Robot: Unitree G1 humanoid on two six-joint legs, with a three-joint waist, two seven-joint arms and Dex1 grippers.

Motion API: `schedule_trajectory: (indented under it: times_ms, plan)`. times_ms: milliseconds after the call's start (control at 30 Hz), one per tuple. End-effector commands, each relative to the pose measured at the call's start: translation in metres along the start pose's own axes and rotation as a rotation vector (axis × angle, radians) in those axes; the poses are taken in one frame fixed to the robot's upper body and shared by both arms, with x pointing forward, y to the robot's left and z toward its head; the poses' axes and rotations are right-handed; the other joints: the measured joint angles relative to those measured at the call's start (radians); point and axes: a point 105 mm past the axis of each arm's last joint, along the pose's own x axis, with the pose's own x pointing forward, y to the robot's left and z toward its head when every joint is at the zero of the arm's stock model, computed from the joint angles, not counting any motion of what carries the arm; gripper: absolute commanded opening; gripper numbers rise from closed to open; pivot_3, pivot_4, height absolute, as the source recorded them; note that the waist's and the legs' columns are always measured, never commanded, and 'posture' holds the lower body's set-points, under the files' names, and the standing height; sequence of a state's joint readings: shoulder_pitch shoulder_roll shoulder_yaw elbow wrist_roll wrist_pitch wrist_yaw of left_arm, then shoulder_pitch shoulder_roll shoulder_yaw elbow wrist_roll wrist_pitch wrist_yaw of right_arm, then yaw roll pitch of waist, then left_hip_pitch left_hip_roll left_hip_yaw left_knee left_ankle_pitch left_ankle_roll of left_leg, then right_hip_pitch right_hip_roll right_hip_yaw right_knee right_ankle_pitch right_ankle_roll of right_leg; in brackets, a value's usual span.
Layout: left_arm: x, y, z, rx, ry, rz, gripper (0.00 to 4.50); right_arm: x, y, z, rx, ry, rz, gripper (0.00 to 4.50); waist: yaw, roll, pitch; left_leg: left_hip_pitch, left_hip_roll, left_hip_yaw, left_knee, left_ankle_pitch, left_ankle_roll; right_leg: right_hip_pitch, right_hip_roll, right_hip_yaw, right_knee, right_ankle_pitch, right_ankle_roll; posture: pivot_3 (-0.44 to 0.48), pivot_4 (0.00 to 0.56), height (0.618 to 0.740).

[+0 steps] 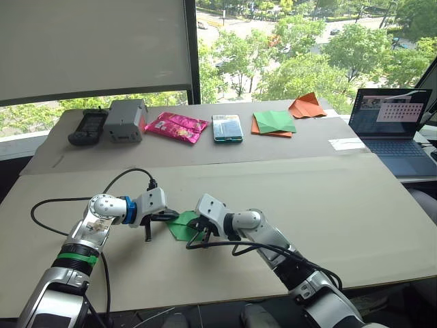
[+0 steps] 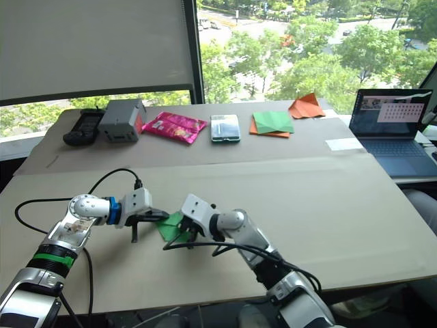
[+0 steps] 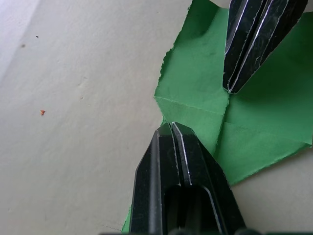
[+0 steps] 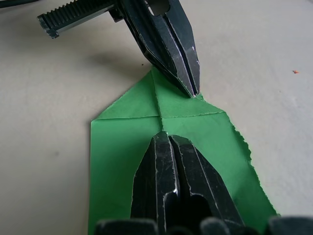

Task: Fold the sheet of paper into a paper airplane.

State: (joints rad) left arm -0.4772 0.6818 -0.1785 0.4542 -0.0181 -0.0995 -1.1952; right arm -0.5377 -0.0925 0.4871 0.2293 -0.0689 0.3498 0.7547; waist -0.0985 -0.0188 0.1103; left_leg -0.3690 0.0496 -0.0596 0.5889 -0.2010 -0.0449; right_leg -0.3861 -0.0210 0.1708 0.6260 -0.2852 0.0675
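The green paper (image 4: 195, 142) lies flat on the worktop (image 1: 328, 205) between both tools, its point toward the left tool (image 4: 193, 90), and both the left and the right tool (image 4: 164, 139) press down on it, fingers pressed together.

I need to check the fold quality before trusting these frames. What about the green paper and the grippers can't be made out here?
- Head views: most of the sheet of paper is hidden behind the left gripper and right gripper.
- Right wrist view: that gripper's fingers cover the sheet's near half.
- Left wrist view: the sheet's far side is cut off by the frame edge.
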Motion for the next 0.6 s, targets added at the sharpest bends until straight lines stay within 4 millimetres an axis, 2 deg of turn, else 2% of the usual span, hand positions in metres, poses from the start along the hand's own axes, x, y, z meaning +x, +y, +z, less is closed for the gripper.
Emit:
schedule_trajectory:
  times_ms: [33,267,433,600]
  plan:
    - [0.001,-0.012,-0.019,-0.039,0.072,-0.045,0.0,-0.001,-0.004,0.001,-0.002,0.008,-0.023,0.05,0.0,0.0,0.0,0.0,0.0,0.0,0.0,0.0,0.0,0.0,0.0,0.0,0.0,0.0,0.0,0.0,0.15,0.74]
    - [0.001,-0.012,-0.019,-0.039,0.073,-0.043,0.0,-0.001,-0.001,-0.023,0.027,0.122,-0.008,0.05,0.0,0.0,0.0,0.001,0.0,0.0,0.0,0.0,0.0,0.0,0.0,0.0,0.0,0.0,-0.001,0.0,0.15,0.74]
    - [0.001,-0.012,-0.019,-0.04,0.072,-0.039,0.0,-0.007,0.001,-0.052,0.073,0.258,-0.008,0.05,0.0,0.001,-0.002,0.001,0.0,0.0,0.0,0.0,0.0,0.0,0.0,0.0,0.0,-0.001,-0.002,0.0,0.15,0.74]
    - [0.0,-0.012,-0.02,-0.04,0.073,-0.039,0.0,-0.016,-0.002,-0.064,0.081,0.309,-0.018,0.05,0.006,0.001,-0.004,0.001,0.0,0.0,0.0,0.0,0.0,0.001,0.0,0.0,0.0,-0.002,-0.003,0.0,0.15,0.74]
